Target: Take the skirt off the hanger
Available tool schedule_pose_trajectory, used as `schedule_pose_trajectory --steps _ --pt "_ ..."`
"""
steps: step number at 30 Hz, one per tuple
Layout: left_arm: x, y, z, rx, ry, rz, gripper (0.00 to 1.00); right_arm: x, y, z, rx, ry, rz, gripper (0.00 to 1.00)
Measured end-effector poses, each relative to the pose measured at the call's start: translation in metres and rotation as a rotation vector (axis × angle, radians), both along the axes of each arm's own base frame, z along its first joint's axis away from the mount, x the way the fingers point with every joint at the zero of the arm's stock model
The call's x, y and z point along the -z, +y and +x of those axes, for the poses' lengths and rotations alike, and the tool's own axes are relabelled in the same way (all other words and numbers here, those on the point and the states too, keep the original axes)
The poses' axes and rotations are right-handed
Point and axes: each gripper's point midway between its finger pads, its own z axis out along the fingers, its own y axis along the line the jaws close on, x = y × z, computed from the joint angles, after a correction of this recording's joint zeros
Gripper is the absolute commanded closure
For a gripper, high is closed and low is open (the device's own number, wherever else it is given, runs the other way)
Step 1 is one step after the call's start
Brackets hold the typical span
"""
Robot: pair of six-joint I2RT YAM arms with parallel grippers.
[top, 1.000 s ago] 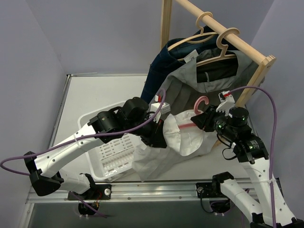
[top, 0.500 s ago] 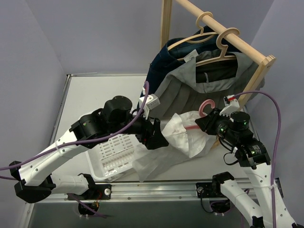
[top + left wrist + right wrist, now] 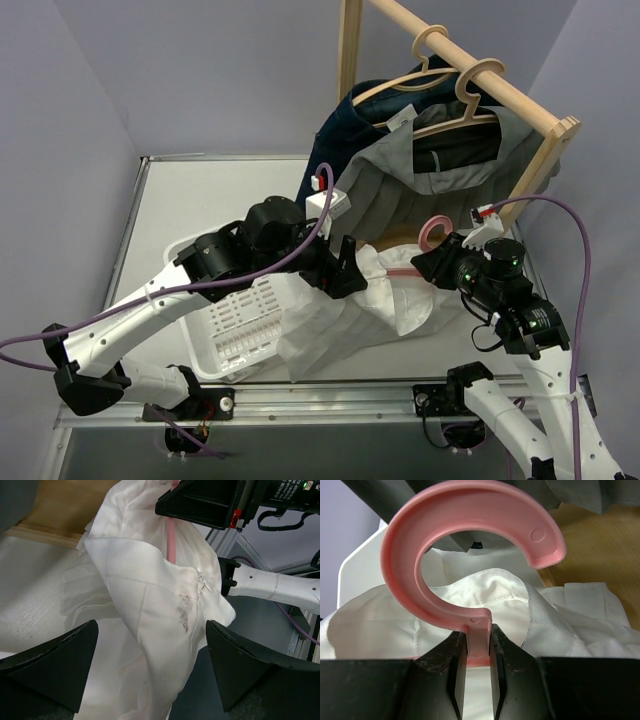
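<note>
The right hand point(image 3: 430, 260) is clenched on the neck of the pink hanger point(image 3: 432, 232), just below its hook, holding it upright near the right side of the tabletop point(image 3: 200, 200). The white skirt point(image 3: 340, 320) hangs from that hanger and spills toward the near edge, its left part lying over the white basket point(image 3: 225, 330). The left hand point(image 3: 150, 630) is released, fingers point(image 3: 60, 655) spread wide on either side of the skirt's zipped waistband, no clear contact visible
</note>
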Motion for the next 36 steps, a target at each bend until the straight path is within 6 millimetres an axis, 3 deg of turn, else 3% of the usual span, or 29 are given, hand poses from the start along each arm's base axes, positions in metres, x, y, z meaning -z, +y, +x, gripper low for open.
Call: schedule_pose_trajectory --steps 12,20,30,33,34,36 --pt "-0.015 -0.010 0.022 -0.092 -0.037 -0.042 0.00 0.000 -0.001 -0.003 -0.002 -0.003 -0.003 1.00" --pt "-0.020 -0.019 0.030 -0.110 -0.032 -0.055 0.34 0.002 -0.002 -0.006 -0.002 0.009 -0.007 1.00" --pt "-0.009 -0.029 0.033 -0.097 -0.014 -0.025 0.32 0.002 -0.002 -0.007 -0.003 0.012 -0.008 1.00" --pt "-0.009 -0.029 0.032 -0.094 -0.012 -0.024 0.47 0.001 -0.002 -0.007 -0.003 0.009 -0.008 1.00" --pt "-0.009 -0.029 0.032 -0.092 -0.011 -0.024 0.57 0.000 -0.002 -0.007 -0.003 0.009 -0.008 1.00" --pt "-0.009 -0.029 0.031 -0.088 -0.009 -0.024 0.65 0.001 -0.002 -0.007 -0.003 0.009 -0.008 1.00"
